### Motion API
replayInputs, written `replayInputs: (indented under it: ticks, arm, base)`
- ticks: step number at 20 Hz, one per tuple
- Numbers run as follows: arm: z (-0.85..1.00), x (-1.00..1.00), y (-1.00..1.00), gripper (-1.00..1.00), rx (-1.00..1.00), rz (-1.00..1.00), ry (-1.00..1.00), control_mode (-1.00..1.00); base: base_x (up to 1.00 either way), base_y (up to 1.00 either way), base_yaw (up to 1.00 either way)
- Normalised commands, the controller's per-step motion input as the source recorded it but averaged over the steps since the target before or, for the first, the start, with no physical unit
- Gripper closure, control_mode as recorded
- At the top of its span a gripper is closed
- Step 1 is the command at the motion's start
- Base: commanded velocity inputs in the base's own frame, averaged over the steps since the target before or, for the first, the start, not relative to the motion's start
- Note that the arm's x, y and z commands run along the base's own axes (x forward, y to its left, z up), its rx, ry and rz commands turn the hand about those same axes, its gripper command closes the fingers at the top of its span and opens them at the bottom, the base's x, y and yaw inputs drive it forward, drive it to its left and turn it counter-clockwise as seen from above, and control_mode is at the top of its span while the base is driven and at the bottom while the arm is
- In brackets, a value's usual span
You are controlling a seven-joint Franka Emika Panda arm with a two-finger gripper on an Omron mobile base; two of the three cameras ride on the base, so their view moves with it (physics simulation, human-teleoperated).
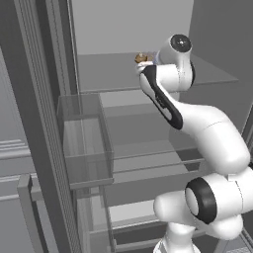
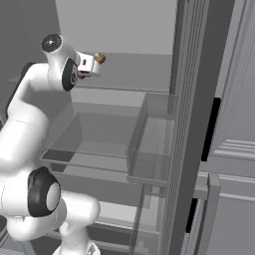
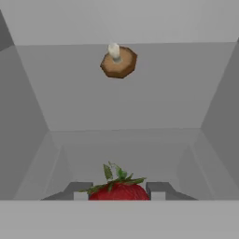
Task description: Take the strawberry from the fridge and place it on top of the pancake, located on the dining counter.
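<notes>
Inside the fridge (image 1: 123,29), the gripper (image 3: 119,192) is clamped on the strawberry (image 3: 119,190). A brown mushroom (image 3: 118,61) lies on the shelf at 12 o'clock, well apart.

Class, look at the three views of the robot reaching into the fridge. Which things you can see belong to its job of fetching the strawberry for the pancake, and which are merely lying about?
Part of the job:
- strawberry, between the fingers of the shut end effector
- fridge, door open, arm reaching onto an upper shelf

Just lying about:
- small brown mushroom-like item, farther back on the same shelf
- clear door bin
</notes>
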Motion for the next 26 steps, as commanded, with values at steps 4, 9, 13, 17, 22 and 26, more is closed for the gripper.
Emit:
replayInputs:
  ticks: [4, 9, 13, 17, 22, 26]
  arm:
    - [0.13, -0.99, -0.36, 1.0, 0.0, -0.05, 0.03, -1.0]
    - [-0.02, -1.0, -0.06, 1.0, 0.0, 0.0, 0.33, -1.0]
    - [-0.53, -1.0, 0.0, 1.0, -0.02, 0.0, 0.27, -1.0]
    - [-0.98, -1.0, -0.34, 1.0, -0.04, 0.0, 0.01, -1.0]
    - [-0.84, -0.97, -0.27, 1.0, 0.0, -0.01, -0.1, -1.0]
    - [-0.55, -0.67, -0.1, 1.0, 0.0, -0.06, -0.19, -1.0]
  base:
    - [0.0, 0.0, 0.0]
    - [0.0, 0.0, 0.0]
    - [0.0, 0.0, 0.0]
    - [0.0, 0.0, 0.0]
    - [0.0, 0.0, 0.0]
    - [0.0, 0.0, 0.0]
